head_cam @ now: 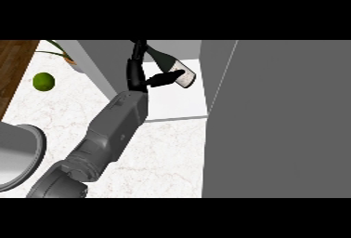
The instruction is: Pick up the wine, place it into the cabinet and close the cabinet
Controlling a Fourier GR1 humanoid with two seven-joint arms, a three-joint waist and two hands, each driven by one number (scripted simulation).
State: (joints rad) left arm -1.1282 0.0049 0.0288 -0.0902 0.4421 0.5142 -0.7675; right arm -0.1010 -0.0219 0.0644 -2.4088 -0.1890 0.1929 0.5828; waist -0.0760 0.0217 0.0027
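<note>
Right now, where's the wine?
Head view, top centre: the wine is in the left hand, over the floor of the open cabinet, left of its door.

I can read no text, brand or number anywhere in my head view. The wine (170,62) carries a pale label (184,76), but I can make out no letters or figures on it.
</note>
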